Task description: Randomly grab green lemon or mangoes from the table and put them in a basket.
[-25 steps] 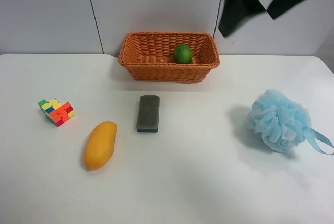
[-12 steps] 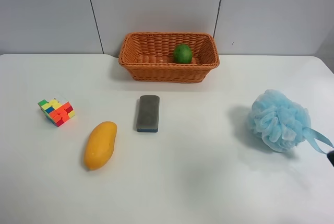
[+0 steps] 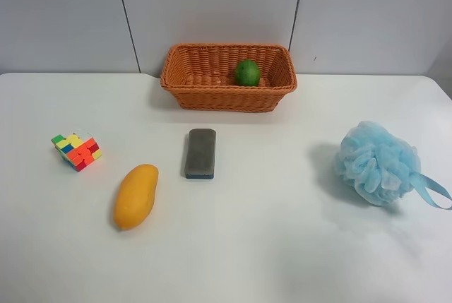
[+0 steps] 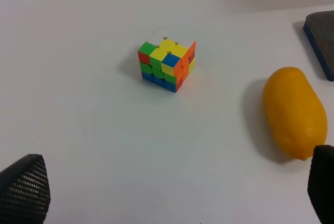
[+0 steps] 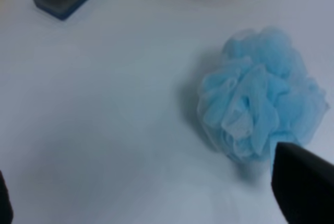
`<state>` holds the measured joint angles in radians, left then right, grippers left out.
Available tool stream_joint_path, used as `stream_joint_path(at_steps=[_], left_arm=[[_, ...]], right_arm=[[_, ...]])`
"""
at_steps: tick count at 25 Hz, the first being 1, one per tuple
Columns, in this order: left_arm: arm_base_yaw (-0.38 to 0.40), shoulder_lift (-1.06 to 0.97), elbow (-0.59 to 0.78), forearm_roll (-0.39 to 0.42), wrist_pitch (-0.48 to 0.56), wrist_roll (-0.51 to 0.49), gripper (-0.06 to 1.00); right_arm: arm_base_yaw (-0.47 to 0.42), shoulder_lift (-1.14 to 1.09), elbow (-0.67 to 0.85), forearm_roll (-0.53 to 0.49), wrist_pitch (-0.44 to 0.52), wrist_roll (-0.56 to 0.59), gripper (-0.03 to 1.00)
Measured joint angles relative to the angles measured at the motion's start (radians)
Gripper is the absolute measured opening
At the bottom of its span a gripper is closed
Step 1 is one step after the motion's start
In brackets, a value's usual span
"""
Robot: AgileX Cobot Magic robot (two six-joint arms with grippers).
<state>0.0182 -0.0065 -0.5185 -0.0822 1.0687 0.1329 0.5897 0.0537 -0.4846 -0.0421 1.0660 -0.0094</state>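
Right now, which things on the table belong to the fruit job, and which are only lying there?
Job:
lime, already inside the basket
mango, on the table

Lying about:
puzzle cube
grey block
blue bath puff

A multicoloured puzzle cube (image 4: 167,65) is sitting ahead of the left jaws, roughly midway between them. A blue mesh sponge (image 5: 261,109) is lying beside the right jaws; a grey block (image 3: 200,152) is lying farther off.
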Motion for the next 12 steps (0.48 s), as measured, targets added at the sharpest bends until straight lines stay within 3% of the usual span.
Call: stream_joint_path(at_steps=[12], left_arm=[[0.000,0.000,0.000,0.000,0.000,0.000,0.99]], right_arm=[[-0.010,-0.008,0.001,0.000,0.000,0.000,0.99]])
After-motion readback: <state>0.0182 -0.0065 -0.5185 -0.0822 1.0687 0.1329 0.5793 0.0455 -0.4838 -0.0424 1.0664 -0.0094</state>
